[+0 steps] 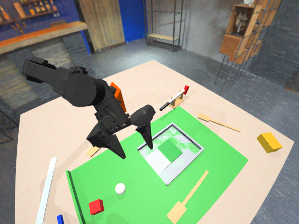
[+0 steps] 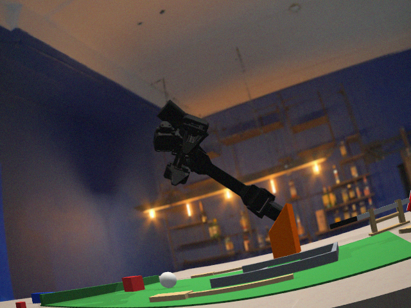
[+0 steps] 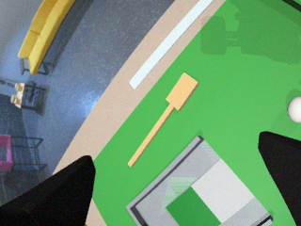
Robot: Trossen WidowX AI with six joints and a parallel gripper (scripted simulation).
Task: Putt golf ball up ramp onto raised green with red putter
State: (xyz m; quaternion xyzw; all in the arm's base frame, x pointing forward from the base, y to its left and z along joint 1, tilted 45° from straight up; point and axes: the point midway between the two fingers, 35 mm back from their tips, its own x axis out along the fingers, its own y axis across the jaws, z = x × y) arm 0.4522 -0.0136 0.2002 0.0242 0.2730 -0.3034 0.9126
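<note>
We found the jaws [image 1: 135, 145] spread wide with nothing between them, hanging high above the green mat [image 1: 212, 154], their two dark fingers [image 1: 116, 145] pointing down toward the raised green [image 1: 170, 149]. In the wrist view the same fingers framed the raised green [image 3: 191, 214] from above, with clear air beneath them.

The red putter [image 1: 174, 96] lay well apart from the jaws, propped on a small tan stand [image 1: 177, 100] on the bare surface [image 1: 60, 120] just past the mat's far edge. Its red head pointed away from the mat and its black grip slanted down toward it. From the exterior view we saw the shaft, the grip and a sliver of the red head of the putter [image 2: 365, 217] on its stand at the right edge.

The golf ball [image 1: 120, 188] rested on the mat near its low dark end wall [image 1: 74, 192], just beside a red cube [image 1: 96, 206]. The raised green sat in the middle of the mat inside a grey frame [image 1: 195, 142], with a pale ramp [image 1: 158, 160] leading up to it on the ball's side.

An orange block [image 1: 118, 95] stood behind the arm on the surface. Three tan paddles lay about: one [image 1: 186, 199] on the mat's near edge, one [image 1: 217, 121] on the surface beyond the mat, and one [image 1: 93, 151] partly hidden under the jaws. A yellow block [image 1: 268, 142] sat near the surface's right corner, and a white strip [image 1: 46, 188] ran along the left side.
</note>
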